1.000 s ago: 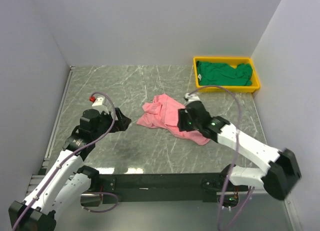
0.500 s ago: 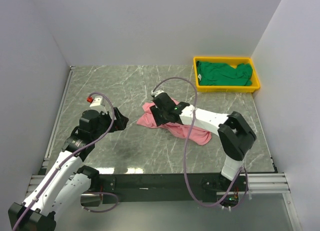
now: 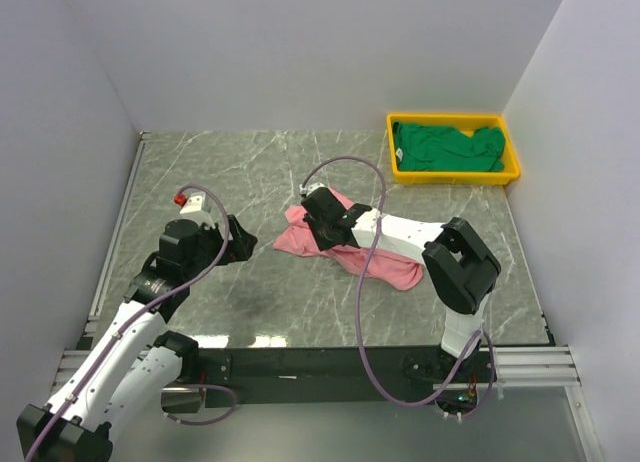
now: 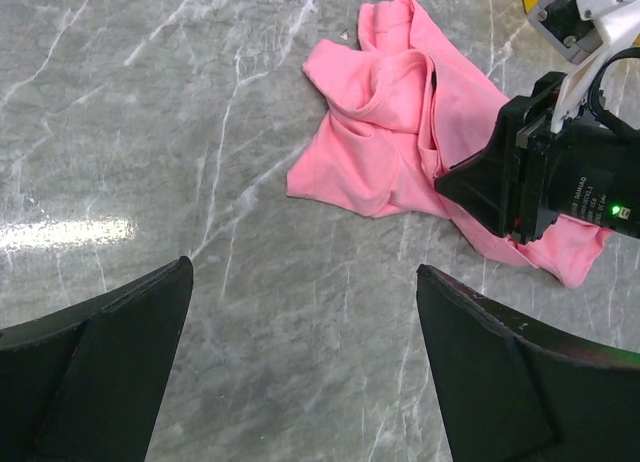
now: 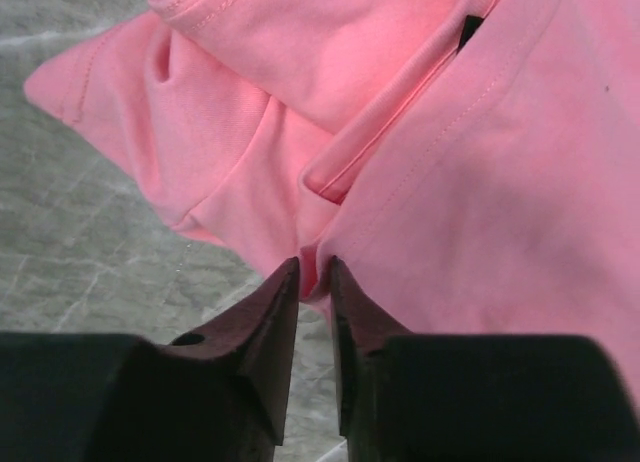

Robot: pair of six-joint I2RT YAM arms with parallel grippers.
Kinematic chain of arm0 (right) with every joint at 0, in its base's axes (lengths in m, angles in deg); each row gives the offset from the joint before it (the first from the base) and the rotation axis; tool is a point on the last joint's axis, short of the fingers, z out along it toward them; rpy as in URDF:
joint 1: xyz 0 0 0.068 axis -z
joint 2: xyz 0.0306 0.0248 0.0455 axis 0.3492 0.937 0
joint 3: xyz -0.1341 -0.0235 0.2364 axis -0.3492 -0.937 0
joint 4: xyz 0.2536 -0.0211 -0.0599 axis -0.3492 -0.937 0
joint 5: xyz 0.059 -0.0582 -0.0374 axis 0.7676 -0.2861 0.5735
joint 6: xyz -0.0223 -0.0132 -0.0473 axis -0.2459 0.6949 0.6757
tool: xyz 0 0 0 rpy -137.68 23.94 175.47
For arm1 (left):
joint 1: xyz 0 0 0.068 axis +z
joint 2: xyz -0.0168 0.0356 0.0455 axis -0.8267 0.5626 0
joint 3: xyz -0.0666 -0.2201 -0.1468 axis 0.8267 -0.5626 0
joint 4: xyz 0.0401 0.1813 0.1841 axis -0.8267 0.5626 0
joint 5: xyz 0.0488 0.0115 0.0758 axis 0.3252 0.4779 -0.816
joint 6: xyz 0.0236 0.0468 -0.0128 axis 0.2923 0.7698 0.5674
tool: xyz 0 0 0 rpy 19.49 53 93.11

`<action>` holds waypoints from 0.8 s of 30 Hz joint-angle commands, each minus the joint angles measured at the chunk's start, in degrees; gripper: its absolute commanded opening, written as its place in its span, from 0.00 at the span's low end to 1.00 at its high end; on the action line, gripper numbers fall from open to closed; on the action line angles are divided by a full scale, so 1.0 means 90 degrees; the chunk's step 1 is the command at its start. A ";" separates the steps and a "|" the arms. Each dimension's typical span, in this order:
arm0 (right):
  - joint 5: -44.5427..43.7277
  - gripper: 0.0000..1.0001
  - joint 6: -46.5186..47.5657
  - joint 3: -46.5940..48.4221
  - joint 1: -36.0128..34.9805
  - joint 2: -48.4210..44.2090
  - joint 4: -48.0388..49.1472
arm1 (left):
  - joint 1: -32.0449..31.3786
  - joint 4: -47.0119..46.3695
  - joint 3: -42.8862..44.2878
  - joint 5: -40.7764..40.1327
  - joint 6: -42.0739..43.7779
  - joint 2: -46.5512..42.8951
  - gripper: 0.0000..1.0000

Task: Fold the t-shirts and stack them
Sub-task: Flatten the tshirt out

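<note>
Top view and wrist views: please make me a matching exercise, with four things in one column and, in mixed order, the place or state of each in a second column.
Things:
1. pink shirt
2. green shirt
3. left gripper
4. right gripper

Place or state:
A. lying in the tray
B. open, above bare table
C. crumpled on the table
D. shut on a fold of pink cloth

Pairs: 1-C, 2-A, 3-B, 4-D

Left arm [image 3: 130, 322] is bent at the elbow, its left claw [image 4: 302, 272] spread wide, pointing forward and down; right arm [image 3: 410, 232] reaches leftward from a raised elbow, right claw [image 5: 312, 267] nearly closed, pinching a fold of the pink t-shirt [image 5: 480, 182]
</note>
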State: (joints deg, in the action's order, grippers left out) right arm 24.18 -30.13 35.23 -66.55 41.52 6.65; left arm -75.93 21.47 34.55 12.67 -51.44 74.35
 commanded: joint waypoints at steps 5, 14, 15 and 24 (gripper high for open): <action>-0.0298 0.14 0.0055 0.0066 0.0132 -0.0456 0.0001 | 0.0033 -0.0090 0.0190 0.0122 0.0067 0.0061 0.99; -0.0230 0.00 -0.0101 -0.0587 0.0884 -0.1500 0.0050 | 0.0033 -0.0265 0.0151 0.0326 -0.0089 0.0315 0.99; -0.0249 0.00 -0.0130 -0.0666 0.1175 -0.1618 0.0040 | 0.0033 -0.0295 0.0170 0.0385 -0.0167 0.0383 0.99; -0.0522 0.00 -0.0852 -0.1975 0.3041 -0.3346 0.0128 | -0.0941 -0.0919 0.0765 0.0601 -0.0938 0.1749 0.90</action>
State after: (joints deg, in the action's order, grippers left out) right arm 21.34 -34.19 20.31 -42.90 17.28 6.94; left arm -80.30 18.82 36.71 17.17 -56.27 87.51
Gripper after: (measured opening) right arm 0.009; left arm 0.915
